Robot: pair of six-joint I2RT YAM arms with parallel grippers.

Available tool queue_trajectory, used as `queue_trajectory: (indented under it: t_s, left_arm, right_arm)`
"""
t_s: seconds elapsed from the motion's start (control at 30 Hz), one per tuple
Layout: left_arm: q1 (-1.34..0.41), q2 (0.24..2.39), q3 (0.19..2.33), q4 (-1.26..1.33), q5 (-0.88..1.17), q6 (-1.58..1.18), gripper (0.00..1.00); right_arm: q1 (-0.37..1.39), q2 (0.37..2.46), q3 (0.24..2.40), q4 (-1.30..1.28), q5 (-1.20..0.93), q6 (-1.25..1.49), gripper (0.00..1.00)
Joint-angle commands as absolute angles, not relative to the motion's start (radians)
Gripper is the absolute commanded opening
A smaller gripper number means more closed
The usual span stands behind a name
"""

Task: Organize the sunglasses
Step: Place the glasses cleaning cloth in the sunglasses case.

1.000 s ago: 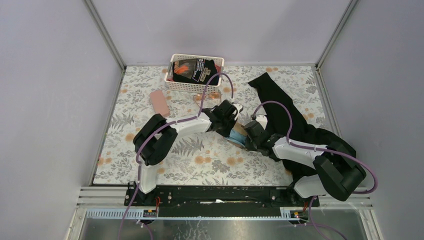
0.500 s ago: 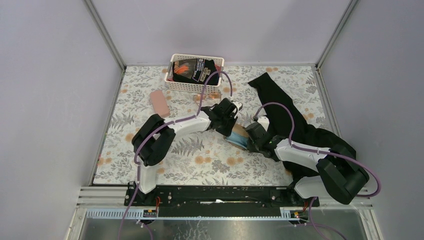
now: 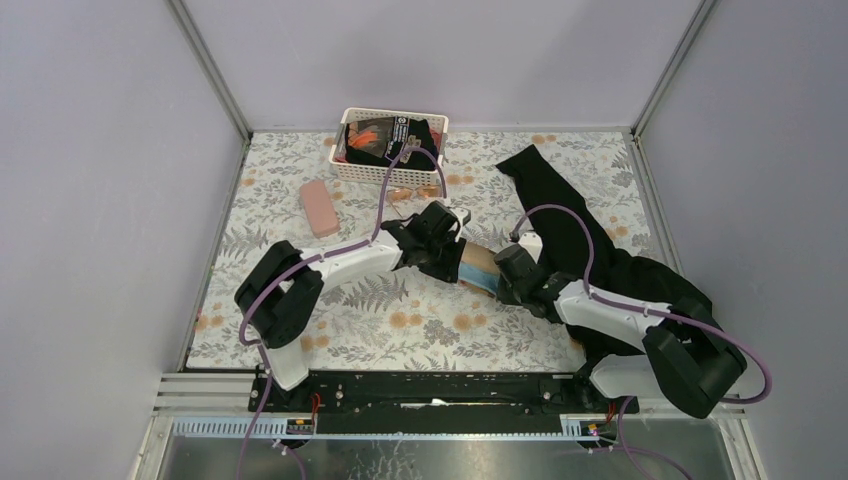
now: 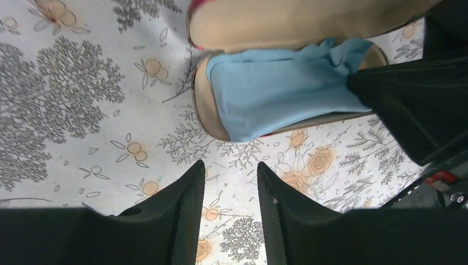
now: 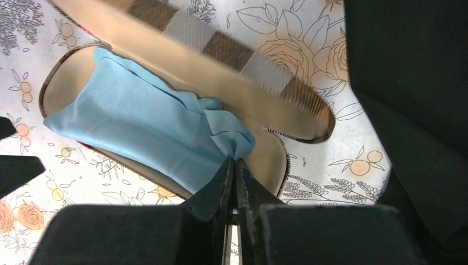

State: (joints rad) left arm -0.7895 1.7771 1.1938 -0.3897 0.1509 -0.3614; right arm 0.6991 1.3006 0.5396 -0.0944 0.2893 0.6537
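Since a second ago the left gripper [image 4: 230, 165] has drawn back leftward from the open plaid case [image 5: 254, 72], and its fingers [image 4: 187, 199] have parted. They now stand released with nothing between them, over the floral tabletop [image 3: 300, 320] just beside the case's rim. The right gripper [image 5: 232, 161] has its fingers clenched on a bunched corner of the light-blue cloth [image 5: 149, 127] that lies inside the case's lower half. The wire-framed sunglasses [image 3: 412, 190] with orange-pink lenses lie on the tabletop just in front of the white basket [image 3: 360, 172], apart from both grippers.
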Motion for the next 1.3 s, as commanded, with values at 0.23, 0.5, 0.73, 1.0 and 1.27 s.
queue_trajectory:
  t_s: [0.23, 0.5, 0.73, 1.0, 1.27]
  left_arm:
    - [-0.783, 1.756, 1.186, -0.324, 0.179, -0.446, 0.44]
    - [-0.784, 1.732, 1.190, -0.350, 0.160, -0.439, 0.44]
    - [-0.782, 1.705, 1.201, -0.376, 0.134, -0.432, 0.44]
    - [-0.735, 1.689, 1.234, -0.352, 0.170, -0.504, 0.42]
    - [-0.642, 1.679, 1.224, -0.349, 0.202, -0.584, 0.42]
  right_arm:
    - [0.693, 1.178, 0.577, -0.162, 0.335, 0.633, 0.22]
    - [0.693, 1.204, 0.624, -0.198, 0.356, 0.614, 0.40]
    - [0.693, 1.172, 0.649, -0.227, 0.379, 0.611, 0.47]
    - [0.693, 1.230, 0.739, -0.177, 0.261, 0.557, 0.10]
    - [0.693, 1.418, 0.859, -0.115, 0.104, 0.509, 0.06]
